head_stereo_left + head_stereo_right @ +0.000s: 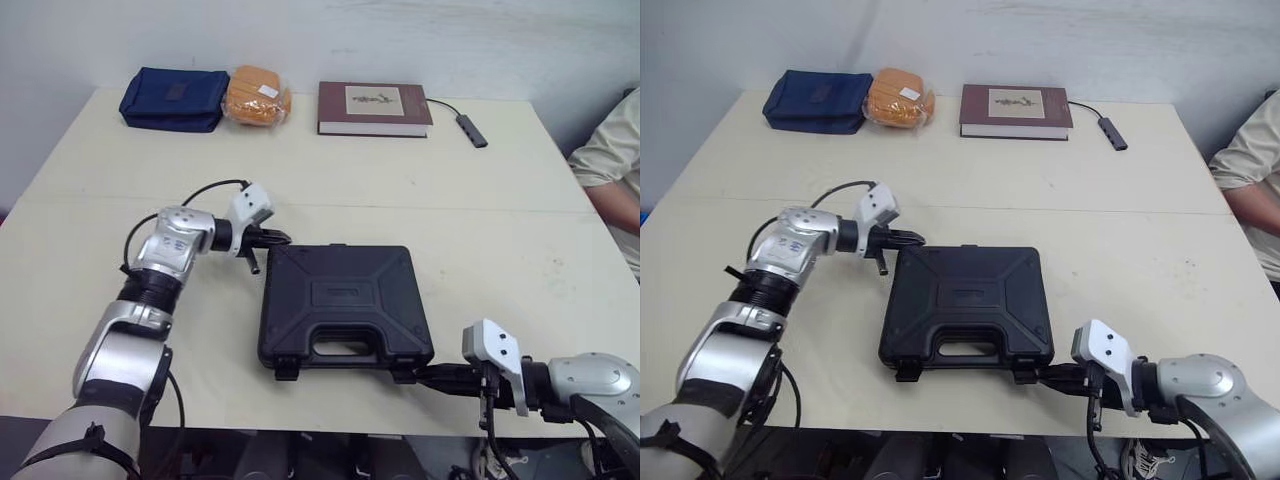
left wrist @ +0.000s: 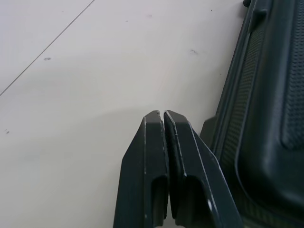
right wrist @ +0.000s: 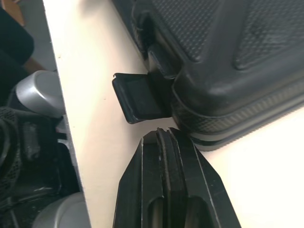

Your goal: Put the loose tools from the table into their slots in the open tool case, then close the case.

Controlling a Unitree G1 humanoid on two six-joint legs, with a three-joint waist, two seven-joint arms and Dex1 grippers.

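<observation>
right gripper (image 3: 164,134), pinched closed, sits by case latch (image 3: 140,99), seemingly unfastened in wrist view.

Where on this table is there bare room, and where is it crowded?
Free: the band between the back row (blue pouch, orange packet, book) and the tool case, and the table right of the case. Crowded: the case's edges by the left gripper and right gripper.

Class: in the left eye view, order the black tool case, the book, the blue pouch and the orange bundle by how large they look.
1. The black tool case, though it lies nearest the camera.
2. The book and the blue pouch: too alike to rank.
3. The orange bundle, smallest.
</observation>
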